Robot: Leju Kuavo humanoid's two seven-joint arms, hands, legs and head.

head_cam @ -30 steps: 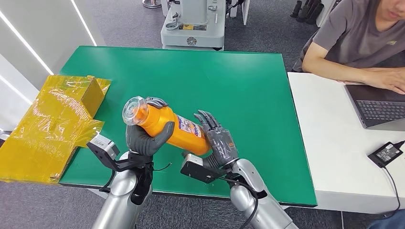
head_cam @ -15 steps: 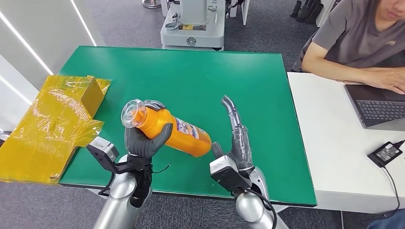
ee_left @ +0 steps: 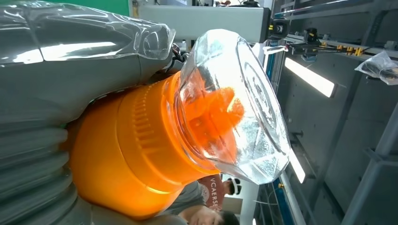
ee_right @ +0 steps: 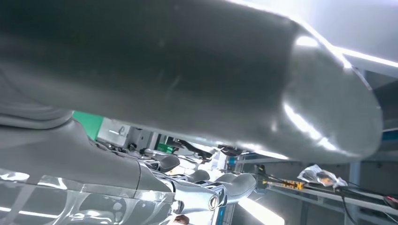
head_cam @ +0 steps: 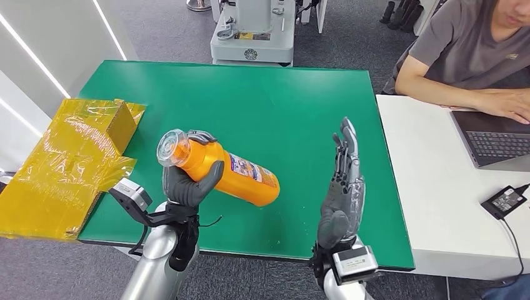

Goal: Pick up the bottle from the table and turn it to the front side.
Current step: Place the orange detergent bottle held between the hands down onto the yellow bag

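Orange plastic marks the thing that matters — the bottle (head_cam: 220, 172), held clear above the green counter (head_cam: 281, 106) in the left hand (head_cam: 187, 181). That hand's fingers (head_cam: 201, 135) wrap the upper body just below the clear cap (head_cam: 172, 145), the thumb pressed on the near side; in the left wrist view the same grip closes on the bottle (ee_left: 136, 154) right behind the faceted cap (ee_left: 234, 103). The bottle's long axis runs tilted, cap up and toward the robot's left, base down and toward its right, so the free base end points toward the right hand (head_cam: 342, 187). That hand stands upright over the counter's near right part, fingers (head_cam: 347, 147) straight and slightly apart, holding nothing, palm turned toward the bottle and well apart from it. A white label shows along the bottle's upper flank, facing up and partly toward the camera.

Judging by this — the coming turn depends on rolling the bottle about that slanted axis. The left hand already has it; the right hand is the nearer helper for the base, which lies to its left at about palm level.
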